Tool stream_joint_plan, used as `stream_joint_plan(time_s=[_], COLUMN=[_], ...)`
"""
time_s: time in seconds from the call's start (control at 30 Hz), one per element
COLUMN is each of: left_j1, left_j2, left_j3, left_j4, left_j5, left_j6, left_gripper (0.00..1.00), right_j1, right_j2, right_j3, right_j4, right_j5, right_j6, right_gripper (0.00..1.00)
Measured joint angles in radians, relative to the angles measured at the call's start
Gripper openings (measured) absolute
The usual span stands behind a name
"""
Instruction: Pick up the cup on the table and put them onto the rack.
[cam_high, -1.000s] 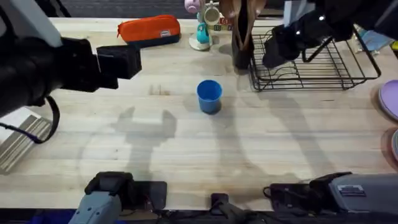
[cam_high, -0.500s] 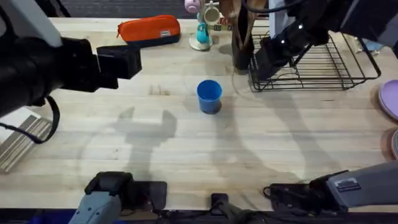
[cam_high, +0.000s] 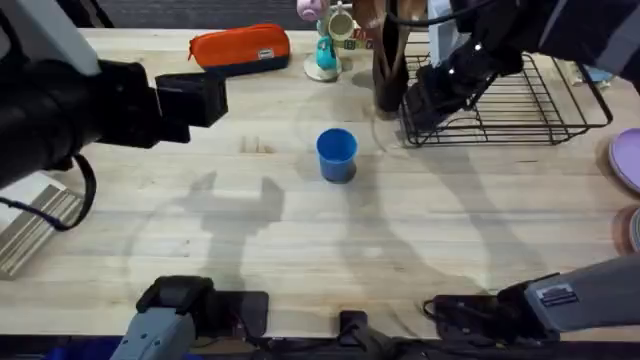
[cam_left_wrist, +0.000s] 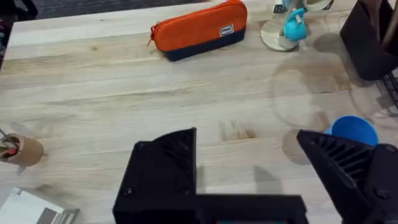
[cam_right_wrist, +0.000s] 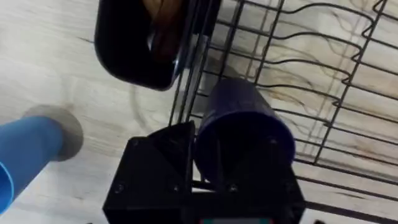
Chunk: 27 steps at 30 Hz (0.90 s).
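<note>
Cup of bright blue plastic stood upright on the table, open end up, near the middle; nothing touched it; in the left wrist view it peeked out behind one black finger, and in the right wrist view it showed off to one side on the bare wood.

Just past it stood the dark holder, tall and dark, with brown things sticking out of it; the rack sat right beside the holder, black wire with upright slots, toward the far right of the table.

The right gripper hung over the end of the rack nearest the holder; its fingers were opening to let go of a dark blue cup, a different one from the bright one, and that cup was over the rack's edge wires.

The left gripper was high above the left side of the table, well apart from the bright cup; its fingers were spread wide with nothing between them.

An orange pencil case lay at the far edge; a small teal toy stood between it and the holder.
</note>
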<state>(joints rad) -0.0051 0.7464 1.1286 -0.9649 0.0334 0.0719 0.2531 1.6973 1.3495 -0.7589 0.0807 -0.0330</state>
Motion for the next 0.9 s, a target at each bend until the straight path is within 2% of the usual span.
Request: stream_joint_plan(time_s=[0.33, 0.8, 0.9], left_j1=[0.000, 0.000, 0.000], left_j2=[0.000, 0.000, 0.000], left_j3=[0.000, 0.000, 0.000], left_j4=[0.000, 0.000, 0.000], left_j5=[0.000, 0.000, 0.000], left_j6=[0.000, 0.000, 0.000], left_gripper=[0.993, 0.993, 0.993], right_j1=[-0.001, -0.001, -0.001], right_j2=[-0.013, -0.106, -0.129], right_j3=[0.000, 0.000, 0.000], right_j4=[-0.002, -0.052, -0.057], right_j5=[0.001, 0.000, 0.000], right_j6=[0.000, 0.000, 0.002], right_gripper=[0.295, 0.319, 0.376])
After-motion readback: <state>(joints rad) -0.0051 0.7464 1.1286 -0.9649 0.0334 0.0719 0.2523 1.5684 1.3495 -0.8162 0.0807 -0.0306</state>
